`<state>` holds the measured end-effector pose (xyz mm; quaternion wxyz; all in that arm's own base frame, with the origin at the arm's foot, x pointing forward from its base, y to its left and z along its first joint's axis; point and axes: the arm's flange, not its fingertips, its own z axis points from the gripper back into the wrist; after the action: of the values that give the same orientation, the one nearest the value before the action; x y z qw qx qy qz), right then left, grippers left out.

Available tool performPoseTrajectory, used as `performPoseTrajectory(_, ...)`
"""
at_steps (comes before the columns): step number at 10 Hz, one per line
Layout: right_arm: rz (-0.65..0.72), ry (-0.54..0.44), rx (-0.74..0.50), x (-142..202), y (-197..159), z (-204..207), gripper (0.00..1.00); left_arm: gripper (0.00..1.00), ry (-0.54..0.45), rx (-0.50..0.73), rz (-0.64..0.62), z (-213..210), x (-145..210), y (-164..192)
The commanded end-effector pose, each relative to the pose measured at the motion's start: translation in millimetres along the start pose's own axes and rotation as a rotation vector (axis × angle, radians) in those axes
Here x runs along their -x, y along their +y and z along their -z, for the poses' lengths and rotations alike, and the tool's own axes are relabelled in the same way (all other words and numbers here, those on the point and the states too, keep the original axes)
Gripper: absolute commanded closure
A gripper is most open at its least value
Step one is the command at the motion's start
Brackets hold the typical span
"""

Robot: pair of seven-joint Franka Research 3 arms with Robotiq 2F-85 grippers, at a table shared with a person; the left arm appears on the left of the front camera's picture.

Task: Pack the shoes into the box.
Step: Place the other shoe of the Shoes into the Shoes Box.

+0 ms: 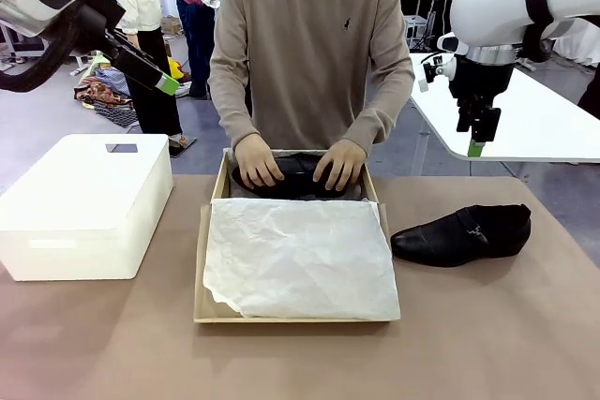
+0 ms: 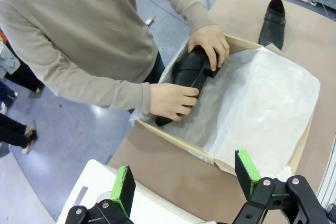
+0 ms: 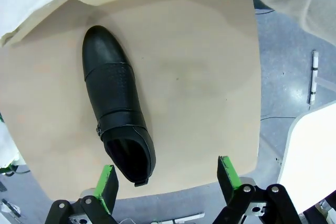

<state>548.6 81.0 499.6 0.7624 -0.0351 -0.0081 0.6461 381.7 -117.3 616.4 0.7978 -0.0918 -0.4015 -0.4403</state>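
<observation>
A person in a beige sweater stands at the far side of a brown-topped table (image 1: 487,334) and presses both hands, one (image 1: 258,159) near each end (image 1: 339,164), onto a black leather dress shoe (image 1: 295,176) lying crosswise in the far end of a tan cardboard shoebox (image 1: 201,269) at the table's centre. Crumpled white tissue paper (image 1: 300,259) covers the rest of the box's inside, and its edge reaches up to the shoe. The second black leather dress shoe (image 1: 464,234) of the pair sits on its sole on the bare tabletop to the robot's right of the box, with its pointed toe aimed at the box wall, near it but apart from it. The robot's left gripper (image 2: 186,179) hangs in the air with its green-padded fingers spread wide and empty, looking down on the box and the person's hands; in the front view it is raised above and behind a large white rounded rectangular box (image 1: 84,203) that stands on the table to the left of the shoebox. The right gripper (image 3: 168,179) is also wide open and holds nothing. It points straight down above the table's right side, with the loose shoe below it and just off its left finger.
</observation>
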Motion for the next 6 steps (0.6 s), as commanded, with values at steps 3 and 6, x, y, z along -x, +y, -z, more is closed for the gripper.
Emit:
performPoseTrajectory(3, 0.0, 0.0, 0.0, 0.0, 0.0, 0.0, 0.0, 0.0, -0.012, 0.013, -0.004, -1.0, 1.4, 0.2)
performPoseTrajectory(6, -0.01, -0.05, 0.003, 33.7, 13.7, 9.9, 0.0, 0.0, -0.012, 0.013, -0.004, -1.0, 1.4, 0.2)
